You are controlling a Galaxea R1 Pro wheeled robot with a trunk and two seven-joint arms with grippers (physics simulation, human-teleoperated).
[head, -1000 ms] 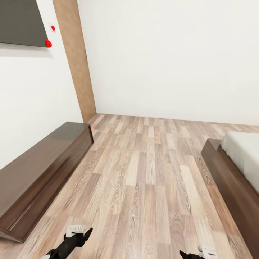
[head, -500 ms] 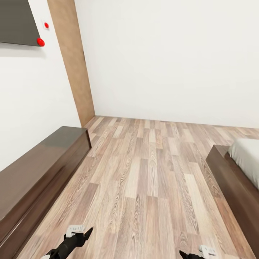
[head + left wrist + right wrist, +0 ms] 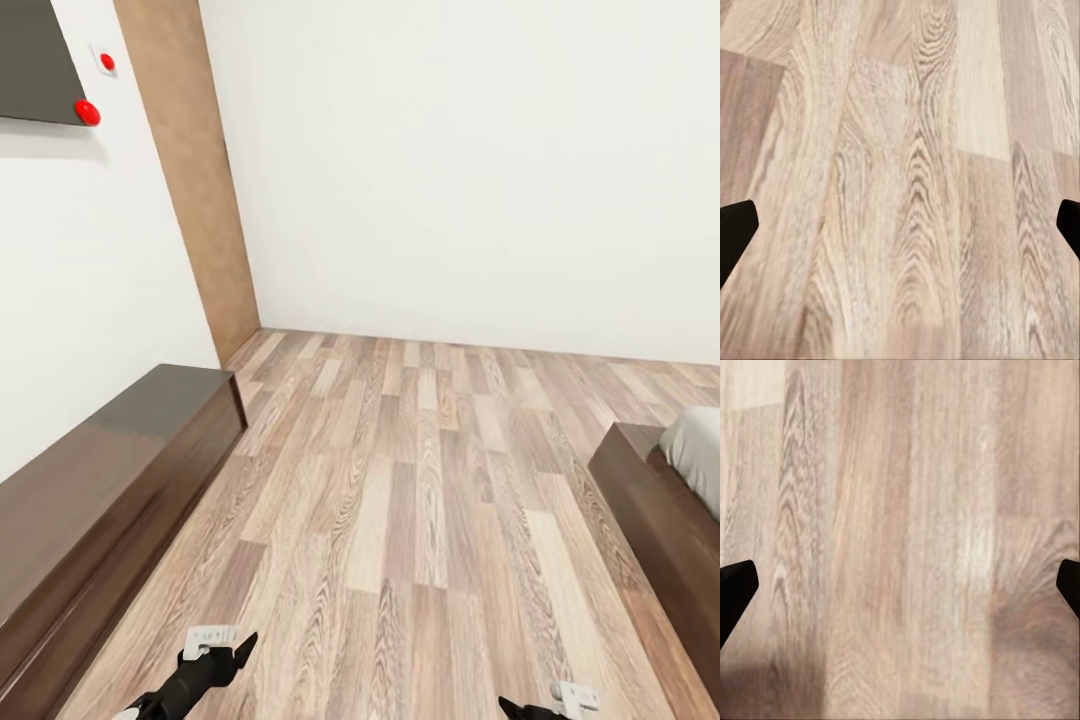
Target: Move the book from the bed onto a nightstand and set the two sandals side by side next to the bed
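A corner of the bed [image 3: 660,500] shows at the right edge of the head view: dark brown frame with the pale mattress [image 3: 700,450] on it. The book, the sandals and the nightstand are out of view. My left gripper [image 3: 225,655] hangs low at the bottom left of the head view, my right gripper [image 3: 535,708] at the bottom right. In the left wrist view my left gripper [image 3: 900,232] is open, black fingertips [image 3: 735,229] far apart over bare wood planks. In the right wrist view my right gripper [image 3: 900,592] is open the same way, fingertips [image 3: 735,589] wide apart with nothing between them.
A long low dark-brown cabinet [image 3: 90,480] runs along the left wall under a dark wall panel [image 3: 35,60] with red knobs [image 3: 87,112]. A wooden door frame strip [image 3: 190,180] stands in the corner. Wood-plank floor [image 3: 420,520] stretches ahead to the white wall.
The whole head view has shifted: cabinet and bed slid outward and downward, and less of the bed shows. The camera moved; both grippers keep their place in the picture.
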